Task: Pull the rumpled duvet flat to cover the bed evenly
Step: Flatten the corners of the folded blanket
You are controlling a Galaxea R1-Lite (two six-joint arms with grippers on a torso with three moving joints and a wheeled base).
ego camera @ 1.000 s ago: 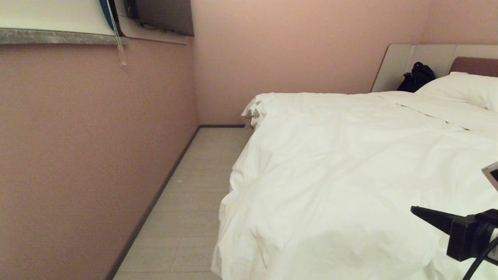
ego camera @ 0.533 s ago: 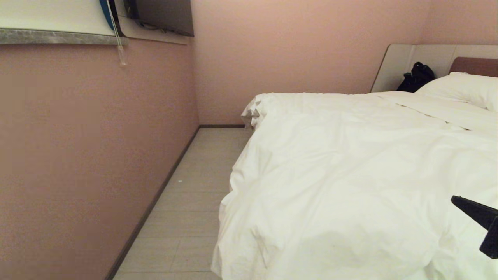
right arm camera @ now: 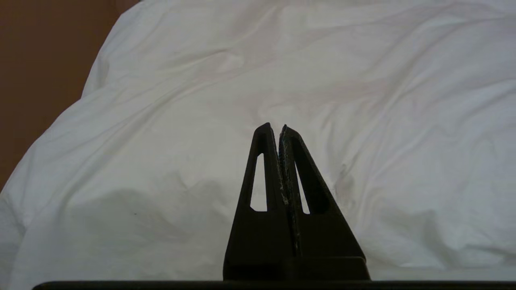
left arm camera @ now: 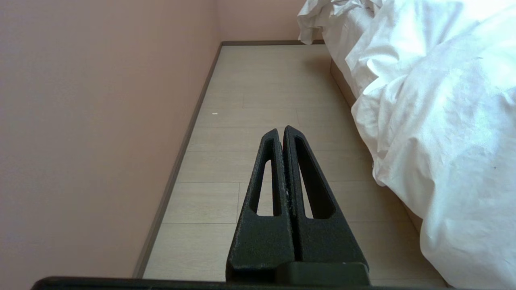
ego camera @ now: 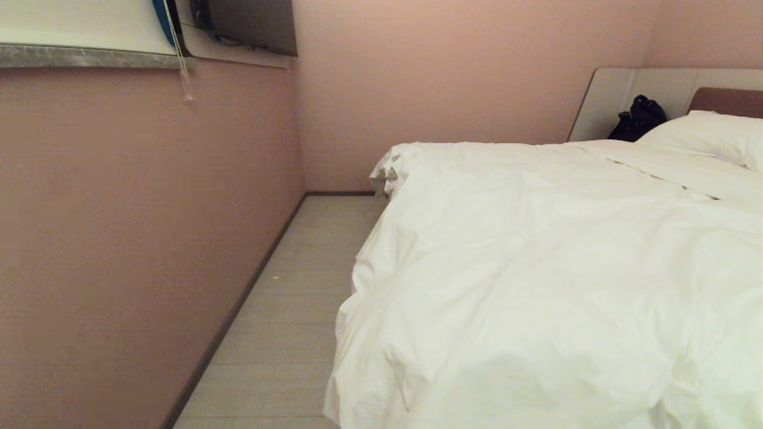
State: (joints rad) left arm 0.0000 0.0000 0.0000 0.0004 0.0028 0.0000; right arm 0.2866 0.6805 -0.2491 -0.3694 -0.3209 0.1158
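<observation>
Wall: pink wall (ego camera: 119,238) fills the head view from 7 to 11 o'clock, and continues behind the bed toward 12.
Duvet: the duvet (ego camera: 536,268), white, thick and creased, spreads over the bed from the centre to 3 and 5 o'clock; its near corner droops over the mattress edge at 6 o'clock, and a bunched corner sits near the centre, slightly toward 12.
Bed: the bed (ego camera: 724,100) shows only its brown headboard inside a pale grey panel at 2 o'clock.
Floor: pale plank floor (ego camera: 286,310) runs between wall and bed, from 6 o'clock toward the centre.
Pillow: white pillow (ego camera: 709,134) at 2 o'clock, touching the headboard.
Bag: dark bag (ego camera: 639,118) just beside the pillow, against the grey panel.
Right gripper: right gripper (right arm camera: 280,128), fingers pressed together, holding nothing, hangs above the duvet's wrinkled surface; outside the head view.
Left gripper: left gripper (left arm camera: 281,131), fingers pressed together, empty, points along the floor strip with the duvet's hanging edge at its 3 o'clock.
</observation>
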